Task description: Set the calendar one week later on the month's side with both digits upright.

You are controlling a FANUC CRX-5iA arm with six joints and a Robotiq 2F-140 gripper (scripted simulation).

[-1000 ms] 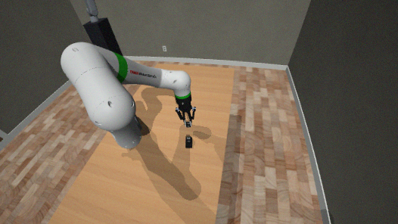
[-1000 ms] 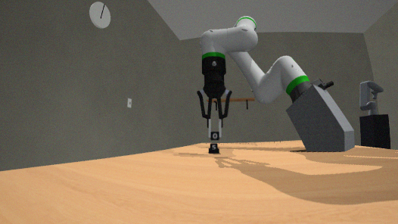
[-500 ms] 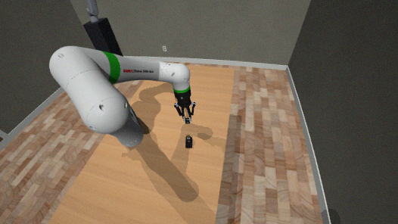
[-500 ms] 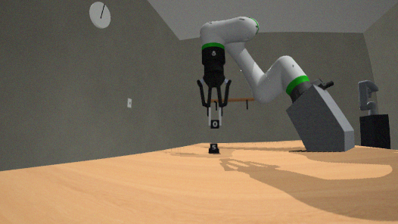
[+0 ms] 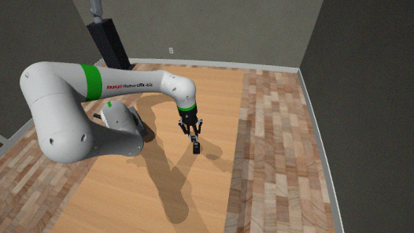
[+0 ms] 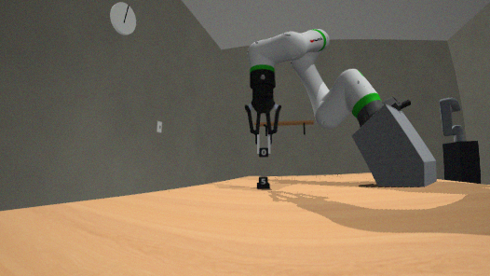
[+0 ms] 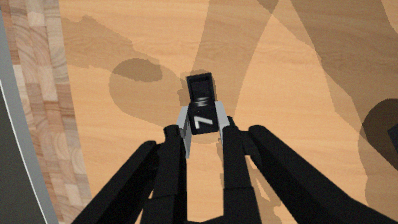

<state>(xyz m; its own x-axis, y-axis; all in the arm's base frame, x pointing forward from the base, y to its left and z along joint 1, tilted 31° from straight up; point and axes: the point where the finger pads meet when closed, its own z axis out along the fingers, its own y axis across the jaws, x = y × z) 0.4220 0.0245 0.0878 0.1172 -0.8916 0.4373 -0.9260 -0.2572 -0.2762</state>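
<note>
Fingers [image 5: 193,138] [image 6: 264,148] closed on a cube [image 6: 264,152] [image 7: 203,122], 0 facing outward, 7 on top. Below them on the table [image 5: 220,118] [image 6: 186,224] [image 7: 150,30]: tray [image 5: 196,148] [image 6: 264,187] [image 7: 200,76], other cube [image 6: 264,181] in it, showing 5. Probably best: square the held cube over the free slot, lower straight, release only once seated flat.

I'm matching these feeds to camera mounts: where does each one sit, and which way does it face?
Top: high up, looking obliquely down at the table; arm, end effector.
Exterior: low beside the table, nearly level; arm, end effector.
Wrist: on the arm, facing down past the fingers.
Top and exterior share the arm.
</note>
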